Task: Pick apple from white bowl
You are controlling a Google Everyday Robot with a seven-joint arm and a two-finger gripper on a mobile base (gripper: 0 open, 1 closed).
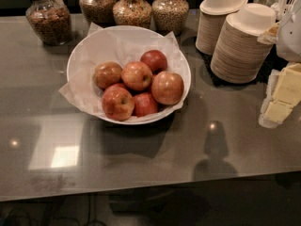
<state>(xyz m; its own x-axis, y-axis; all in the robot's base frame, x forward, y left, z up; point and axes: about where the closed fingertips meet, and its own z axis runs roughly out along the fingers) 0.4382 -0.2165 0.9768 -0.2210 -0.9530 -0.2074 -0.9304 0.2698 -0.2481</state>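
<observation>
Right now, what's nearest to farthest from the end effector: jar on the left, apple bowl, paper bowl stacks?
The end effector is at the right edge.
1. Paper bowl stacks, right side.
2. White bowl, centre.
3. Jar, far left.

A café-style snack bar: a glossy counter [141, 164] holds cereal jars [133, 8], stacked paper bowls [240, 51] and a fruit bowl [71, 67]; the gripper [281, 100] hangs at its right edge.
</observation>
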